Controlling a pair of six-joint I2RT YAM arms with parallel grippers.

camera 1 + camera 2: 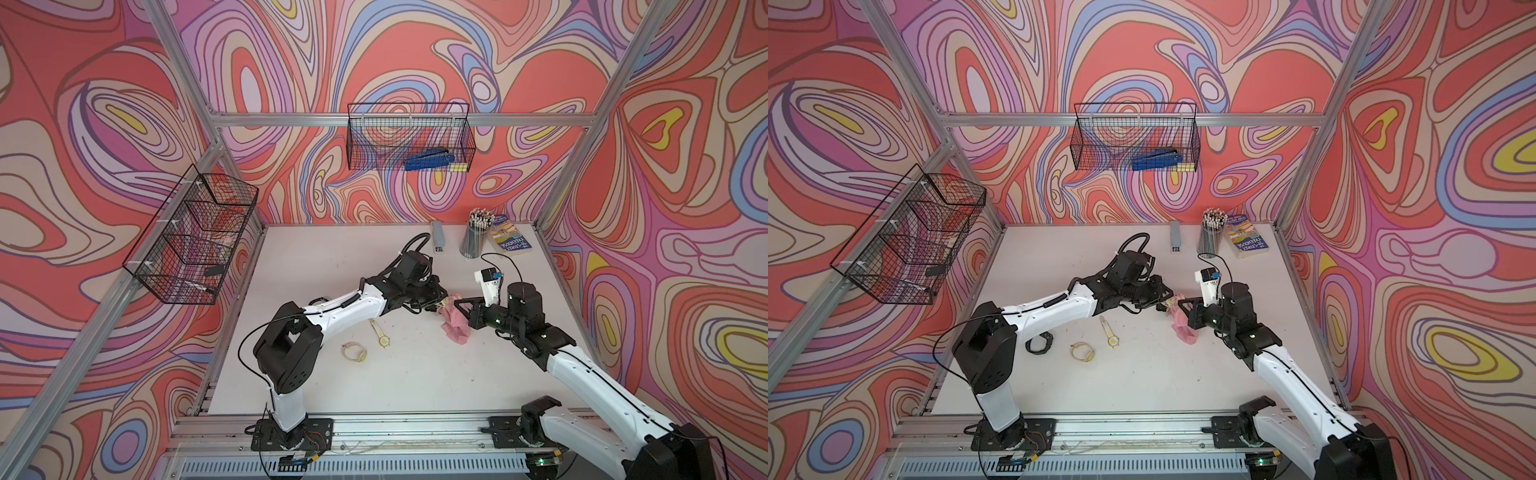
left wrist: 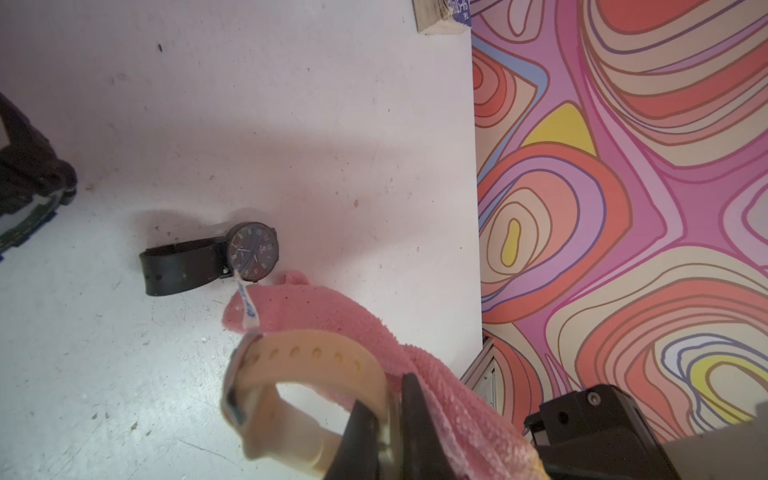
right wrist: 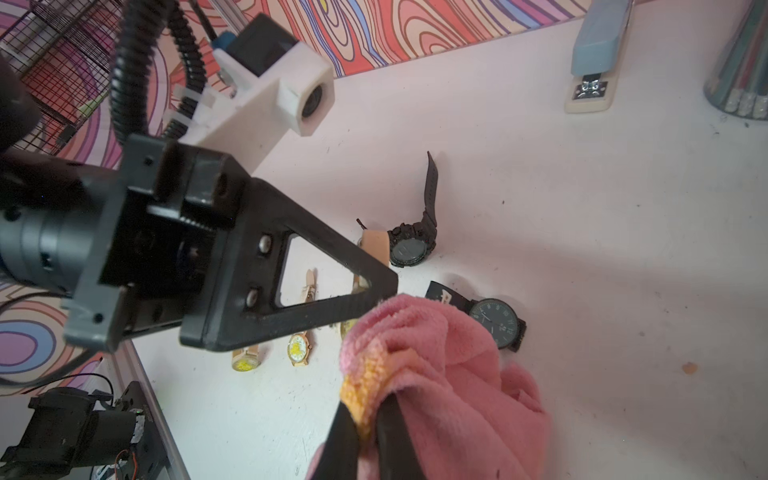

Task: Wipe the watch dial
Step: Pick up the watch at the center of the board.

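Watch: a cream rubber-strapped wristwatch (image 2: 291,374) is pinched by its strap in the left hand (image 2: 386,432), lifted off the desk, above its middle right.
Cloth: a fluffy pink terry cloth (image 3: 449,374) with a yellow patch is clenched in the right hand (image 3: 365,432), its loose end draping down onto the white desk (image 1: 332,266).
Contact: the cloth lies against the strap; the dial faces away from me, so I cannot tell whether it is touched.
Doing it well: I would turn the face toward the cloth, keep the strap grip firm, and rub with short, light strokes.
Surface: scuffed and speckled, with several other watches lying about, among them a dark-faced black-strapped watch (image 2: 249,251).
Room: swirling pink and orange walls, two black wire baskets (image 1: 409,137) hung from aluminium rails.
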